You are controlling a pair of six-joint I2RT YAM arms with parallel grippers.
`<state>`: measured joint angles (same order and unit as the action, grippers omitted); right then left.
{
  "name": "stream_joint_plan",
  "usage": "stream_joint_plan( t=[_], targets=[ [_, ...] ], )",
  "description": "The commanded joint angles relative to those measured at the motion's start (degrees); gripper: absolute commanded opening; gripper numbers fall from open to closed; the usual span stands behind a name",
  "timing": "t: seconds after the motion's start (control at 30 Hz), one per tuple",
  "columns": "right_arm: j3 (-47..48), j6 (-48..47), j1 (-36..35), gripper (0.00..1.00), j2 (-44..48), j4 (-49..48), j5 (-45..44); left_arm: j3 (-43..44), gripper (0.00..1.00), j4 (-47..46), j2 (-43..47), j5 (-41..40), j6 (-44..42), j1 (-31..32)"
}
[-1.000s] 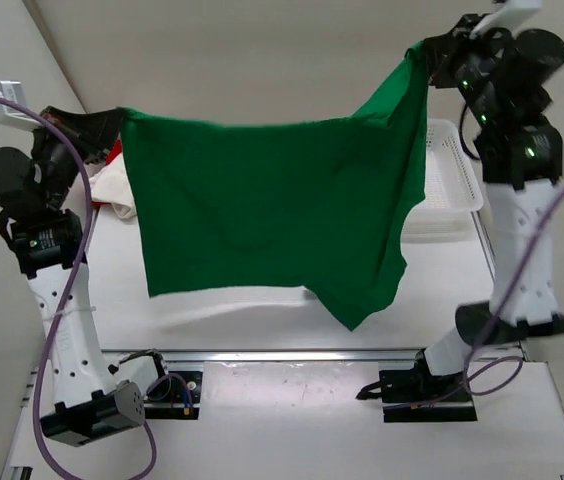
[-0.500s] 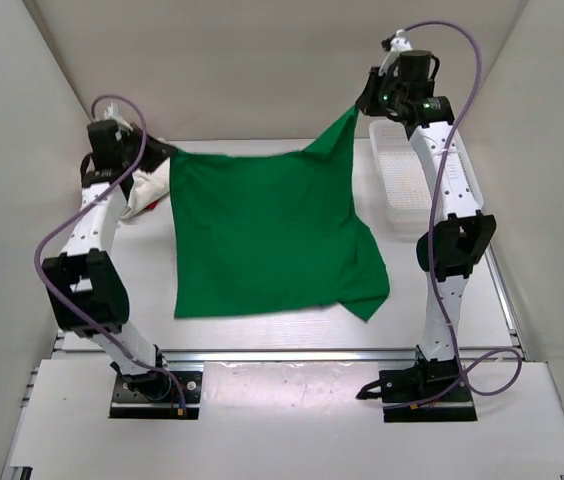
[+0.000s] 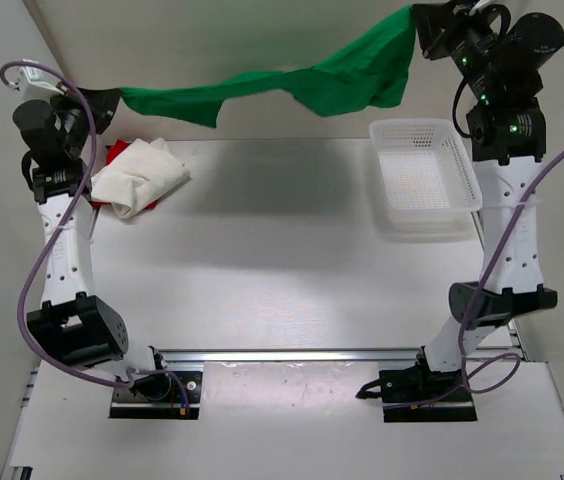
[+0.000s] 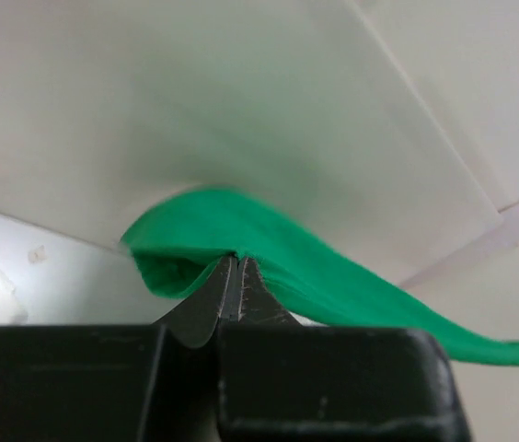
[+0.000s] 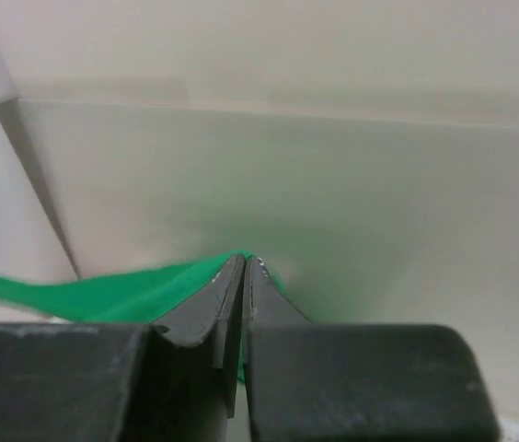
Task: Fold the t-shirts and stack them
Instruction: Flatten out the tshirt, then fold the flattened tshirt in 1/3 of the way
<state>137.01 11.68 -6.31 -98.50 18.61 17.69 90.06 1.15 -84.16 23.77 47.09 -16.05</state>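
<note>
soft green cloth t-shirt (image 3: 302, 82) hangs as a limp twisted band; left gripper (image 3: 110, 98) and right gripper (image 3: 420, 22) each clamp its edge.

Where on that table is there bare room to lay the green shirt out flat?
The middle of the table is the big free patch: bordered left by the off-white t-shirt heaped on the red t-shirt, right by the white mesh basket, near side by the arm bases. Crowded: the far-left corner and far-right side. The green t-shirt hangs overhead.
</note>
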Motion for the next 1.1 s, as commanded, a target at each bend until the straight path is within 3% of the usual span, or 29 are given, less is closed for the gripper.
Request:
stream_joint_plan(
  t=[0.0, 0.17, 0.23, 0.33, 0.43, 0.57, 0.73, 0.93, 1.07],
  targets=[
    [-12.58, -2.10, 0.15, 0.00, 1.09, 1.96, 1.29, -7.68, 0.00, -2.37, 2.32, -0.21, 0.55, -0.47],
    [-51.00, 0.70, -0.29, 0.00, 18.23, -9.97, -0.82, -20.52, 0.00, -2.82, 9.35, -3.90, -4.97, 1.20],
    [-69.07, 2.81, -0.02, 0.00, 26.65, -13.23, -0.99, -30.68, 0.00, -3.78, 12.69, -6.36, -6.57, 1.81],
    [-87.28, 7.28, -0.81, 0.01, 35.71, -15.97, -0.64, -44.48, 0.00, -5.18, 17.36, -7.42, -7.89, 1.82],
    [-98.74, 9.93, -3.35, 0.00, 41.96, -14.59, -2.39, -57.50, 0.00, -7.55, 19.91, -7.16, -7.37, 1.12],
    [-110.18, 14.32, -8.35, 0.00, 50.74, -9.40, -4.76, -65.62, 0.00, -8.01, 19.12, -1.81, -5.78, -2.22],
    [-116.26, 21.35, -16.08, 0.00, 65.94, 3.59, -8.19, -66.50, 0.00, 0.76, 25.34, 2.07, -9.20, -3.81],
    [-113.56, 32.60, -26.28, 0.00, 84.32, 19.60, -13.99, -63.79, 0.00, 16.84, 36.77, -0.37, -18.69, -4.61],
    [-106.70, 31.84, -31.04, 0.00, 82.26, 23.40, -22.06, -61.85, 0.00, 22.58, 39.42, -2.14, -20.29, -1.18]
  ],
)
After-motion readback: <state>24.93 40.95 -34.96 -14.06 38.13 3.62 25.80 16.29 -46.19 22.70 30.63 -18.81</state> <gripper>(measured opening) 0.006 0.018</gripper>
